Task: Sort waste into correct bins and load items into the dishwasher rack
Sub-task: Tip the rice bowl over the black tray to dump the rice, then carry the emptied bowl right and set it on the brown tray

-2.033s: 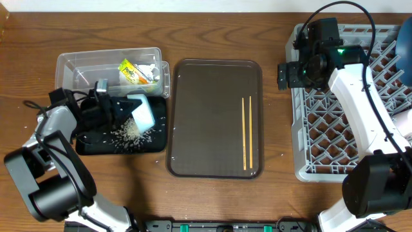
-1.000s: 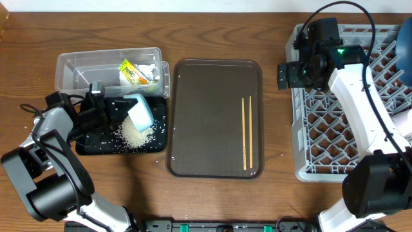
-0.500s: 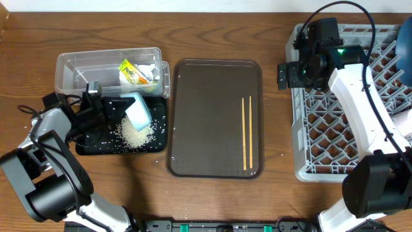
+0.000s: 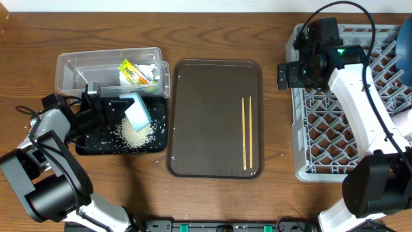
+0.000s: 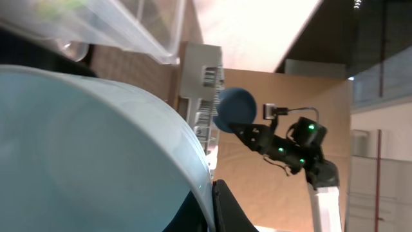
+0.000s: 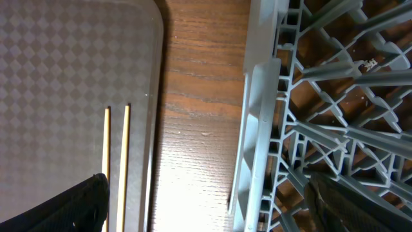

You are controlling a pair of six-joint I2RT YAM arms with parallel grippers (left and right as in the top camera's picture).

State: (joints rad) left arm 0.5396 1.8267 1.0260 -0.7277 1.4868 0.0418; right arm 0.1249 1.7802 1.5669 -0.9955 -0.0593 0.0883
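Observation:
My left gripper [image 4: 114, 111] is shut on the rim of the pale blue bowl [image 4: 138, 111], held tipped on its side over the black tray [image 4: 87, 147]. The bowl fills the lower left of the left wrist view [image 5: 90, 154]. Loose white rice [image 4: 135, 133] lies in a heap in the tray. The yellow-green wrapper [image 4: 134, 72] lies in the clear tub [image 4: 71, 67]. Two wooden chopsticks [image 4: 247, 132] lie on the brown serving tray [image 4: 212, 116] and show in the right wrist view [image 6: 117, 161]. My right gripper [image 4: 290, 74] is open and empty by the left edge of the grey rack [image 4: 322, 129]. The dark blue dish [image 4: 405, 38] sits at the rack's far right.
The rack's left wall [image 6: 257, 129] stands close to the brown tray's right edge, with a strip of wooden table [image 6: 199, 96] between. A few rice grains are scattered in the black tray round the heap.
The left gripper has pulled the tipped bowl slightly left and back over the black tray; the rice heap stays. The right arm has not moved.

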